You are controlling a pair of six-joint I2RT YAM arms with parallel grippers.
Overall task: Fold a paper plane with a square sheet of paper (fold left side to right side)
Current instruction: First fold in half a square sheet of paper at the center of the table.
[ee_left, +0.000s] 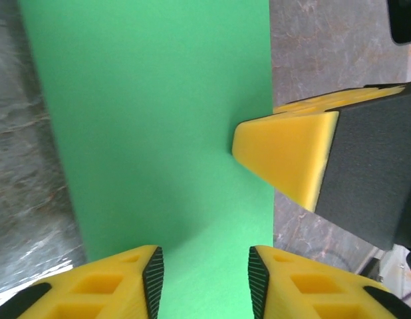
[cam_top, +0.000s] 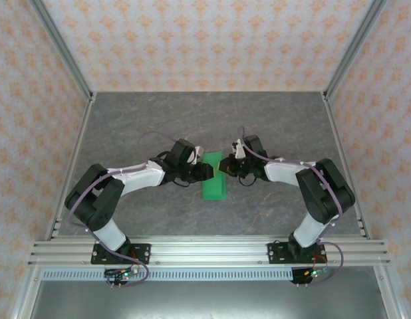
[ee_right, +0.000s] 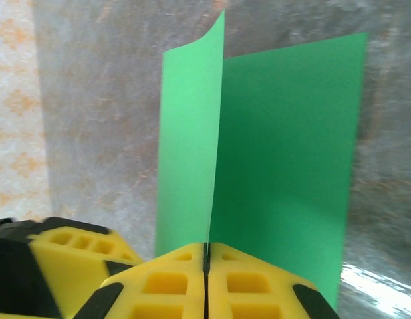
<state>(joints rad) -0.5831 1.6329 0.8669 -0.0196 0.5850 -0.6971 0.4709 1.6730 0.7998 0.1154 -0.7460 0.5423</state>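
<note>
Green paper [cam_top: 213, 183]: one sheet. Two grippers: left gripper [ee_left: 205, 269] apart, right gripper [ee_right: 207, 254] clamped on its flap. Grey table [cam_top: 159, 119], patterned walls [cam_top: 205, 40].

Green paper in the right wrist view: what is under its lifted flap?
Under the flap, pinched by the shut right claw, lies a second layer of the green paper, flat on the grey table. The tabletop beneath that layer is covered.

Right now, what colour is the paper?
The paper is plain bright green; clearest in the left wrist view.
</note>
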